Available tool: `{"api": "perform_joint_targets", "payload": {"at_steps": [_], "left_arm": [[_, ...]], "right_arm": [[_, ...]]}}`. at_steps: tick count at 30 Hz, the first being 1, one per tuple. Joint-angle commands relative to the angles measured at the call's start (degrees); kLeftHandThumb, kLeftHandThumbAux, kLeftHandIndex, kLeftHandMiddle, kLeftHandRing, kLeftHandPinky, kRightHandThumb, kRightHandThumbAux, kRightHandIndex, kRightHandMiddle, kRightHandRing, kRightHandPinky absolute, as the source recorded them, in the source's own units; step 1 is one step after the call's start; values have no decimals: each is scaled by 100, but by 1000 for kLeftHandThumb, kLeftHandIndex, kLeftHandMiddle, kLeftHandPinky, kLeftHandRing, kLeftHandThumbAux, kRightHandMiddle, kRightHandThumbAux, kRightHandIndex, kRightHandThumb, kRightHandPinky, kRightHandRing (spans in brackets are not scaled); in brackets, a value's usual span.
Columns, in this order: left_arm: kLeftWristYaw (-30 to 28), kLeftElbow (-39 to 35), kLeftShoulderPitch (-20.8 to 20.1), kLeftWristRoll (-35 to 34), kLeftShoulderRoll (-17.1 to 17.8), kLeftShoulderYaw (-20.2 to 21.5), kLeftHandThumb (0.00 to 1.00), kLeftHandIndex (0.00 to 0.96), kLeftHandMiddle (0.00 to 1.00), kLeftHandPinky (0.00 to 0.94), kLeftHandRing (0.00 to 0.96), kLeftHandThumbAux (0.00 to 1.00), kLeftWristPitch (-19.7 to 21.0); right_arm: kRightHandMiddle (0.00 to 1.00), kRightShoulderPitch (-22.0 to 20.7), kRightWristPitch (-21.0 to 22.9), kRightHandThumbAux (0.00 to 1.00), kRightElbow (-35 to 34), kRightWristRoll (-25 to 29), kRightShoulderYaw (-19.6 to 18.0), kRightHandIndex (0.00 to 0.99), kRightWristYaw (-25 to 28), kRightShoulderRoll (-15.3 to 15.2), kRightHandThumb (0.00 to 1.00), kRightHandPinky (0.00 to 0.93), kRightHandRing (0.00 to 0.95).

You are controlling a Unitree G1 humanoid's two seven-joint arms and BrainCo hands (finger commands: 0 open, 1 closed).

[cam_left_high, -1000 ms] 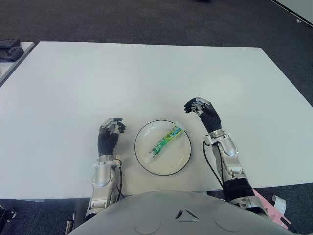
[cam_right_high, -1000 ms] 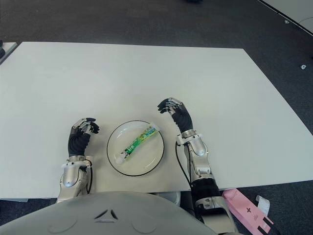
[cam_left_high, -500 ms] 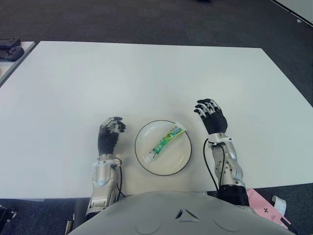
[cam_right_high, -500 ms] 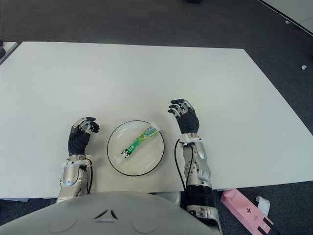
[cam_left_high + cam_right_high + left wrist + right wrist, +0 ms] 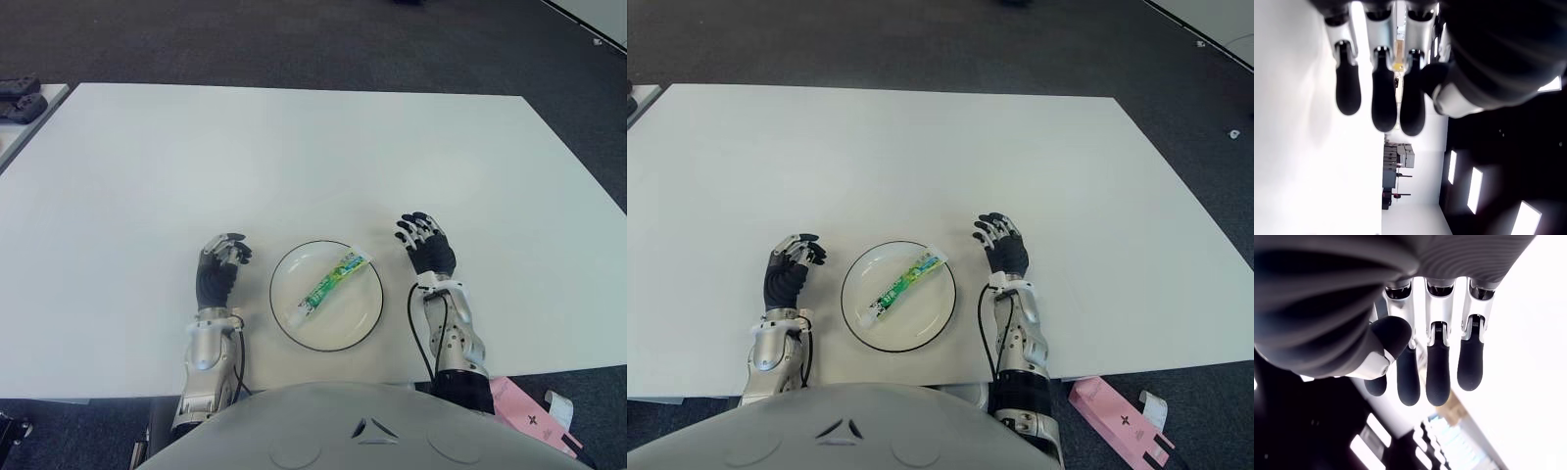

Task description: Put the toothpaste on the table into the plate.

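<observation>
The green-and-white toothpaste tube [image 5: 330, 284] lies flat inside the round white plate with a thin black rim [image 5: 367, 318], on the white counter [image 5: 294, 157]. No part of the tube touches the counter, so placement is judged complete.

The right hand [image 5: 425, 247] is the nearer one to the tube's flat crimped end; the tube lies to that hand's left, just across the plate rim, apart from it. The right wrist view shows its fingers [image 5: 1437, 377] loosely extended and holding nothing.

The left hand [image 5: 219, 267] shows beside the plate on its left side, fingers relaxed and empty.

The tube's long axis runs diagonally: the white cap end points toward the robot and its left, the crimped end away and to its right, near the far right part of the rim.

Any coming move is judged a withdrawal only.
</observation>
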Motion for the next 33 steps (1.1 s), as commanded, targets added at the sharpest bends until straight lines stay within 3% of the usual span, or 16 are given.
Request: {"api": "perform_joint_targets", "payload": {"at_steps": [1,19,33], "left_arm": [[-9,239,55,-32,-91,28,702,430,570,532,557,719,236],[-52,148,80,-72,-79,11,701,430,567,530,555,719,312],[-36,121,71,-69,-108,-5,702,430,572,545,566,719,257]], "right_arm": [[482,2,312,661,276,-203,-78,428,-278,79,945,553,471],[491,296,302,661,175,-640,-97,411,-481,333,943,585,486],[489,595,-105,660,44,-1251,127,418,-444,355,944,579,483]]}}
